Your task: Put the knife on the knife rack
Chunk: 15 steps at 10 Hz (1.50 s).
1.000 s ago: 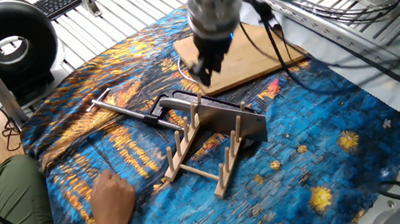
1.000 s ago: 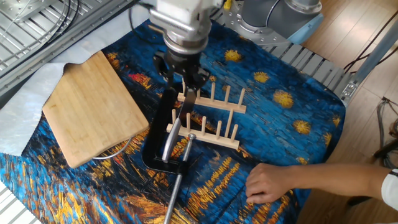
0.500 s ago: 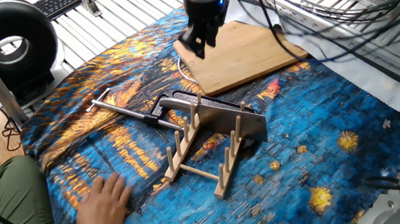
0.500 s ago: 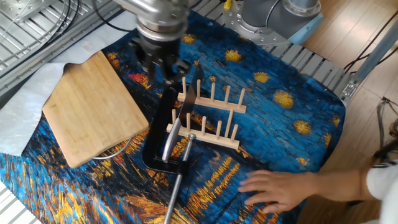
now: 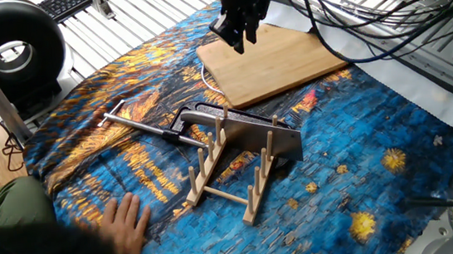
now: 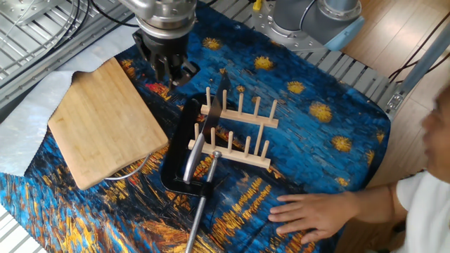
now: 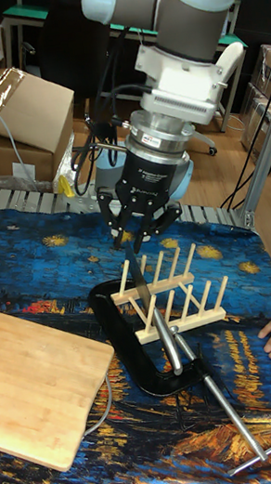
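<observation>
Near edge, 8 o'clock of rack: bare human hand [image 5: 123, 220], flat on blue-and-orange painted-pattern tablecloth [image 5: 364, 172], shifted slightly over the last second.

Centre: small light-wood knife rack with upright dowel pegs [image 5: 232, 185]. Carries broad grey steel cleaver-style knife [image 5: 252, 134], blade on edge between the pegs, leaning, free of the gripper. Position unchanged over the last second.

Touching rack at 10 o'clock: black clamp with long silver rod [image 5: 180, 123], lying flat.

Further, 12 o'clock of rack: flat bamboo cutting board [image 5: 278, 59].

Farthest: three-finger gripper [image 5: 243, 38], fingers parted, holding nothing. Has risen and drawn back from above the rack to above the board edge.

Judged meaning: placement appears done, retreat under way.

Brands, labels, writing: none legible.
</observation>
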Available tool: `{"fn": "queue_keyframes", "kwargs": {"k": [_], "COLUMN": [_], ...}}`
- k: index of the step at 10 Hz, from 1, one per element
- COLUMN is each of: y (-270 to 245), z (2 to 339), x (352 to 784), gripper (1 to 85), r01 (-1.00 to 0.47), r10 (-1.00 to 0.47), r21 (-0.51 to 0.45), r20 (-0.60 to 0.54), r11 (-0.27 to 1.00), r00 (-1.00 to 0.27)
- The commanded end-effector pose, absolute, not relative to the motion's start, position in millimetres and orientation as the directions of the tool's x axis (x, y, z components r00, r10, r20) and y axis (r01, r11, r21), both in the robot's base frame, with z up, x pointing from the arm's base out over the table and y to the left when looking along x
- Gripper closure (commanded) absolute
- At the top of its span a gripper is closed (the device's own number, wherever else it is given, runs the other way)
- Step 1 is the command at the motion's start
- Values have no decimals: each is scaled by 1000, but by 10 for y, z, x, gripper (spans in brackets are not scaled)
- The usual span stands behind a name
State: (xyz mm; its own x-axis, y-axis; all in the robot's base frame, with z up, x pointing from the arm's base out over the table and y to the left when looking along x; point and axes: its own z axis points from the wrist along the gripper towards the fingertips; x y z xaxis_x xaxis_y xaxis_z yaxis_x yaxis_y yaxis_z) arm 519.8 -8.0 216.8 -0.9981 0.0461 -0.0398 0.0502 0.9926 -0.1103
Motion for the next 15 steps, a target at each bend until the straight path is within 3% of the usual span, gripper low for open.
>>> {"fn": "queue_keyframes", "kwargs": {"k": [1, 3, 5, 15], "y": [-75, -174, -76, -185], "z": [2155, 2085, 2013, 1813], "x": [5231, 5181, 5182, 5376], "gripper": [550, 563, 573, 667], "r01": [135, 169, 191, 134], "r10": [131, 166, 191, 131], "r21": [-82, -120, -89, -93], "r20": [-52, -29, -11, -35], "r11": [987, 978, 977, 987], "r00": [-990, -986, -981, -991]}}
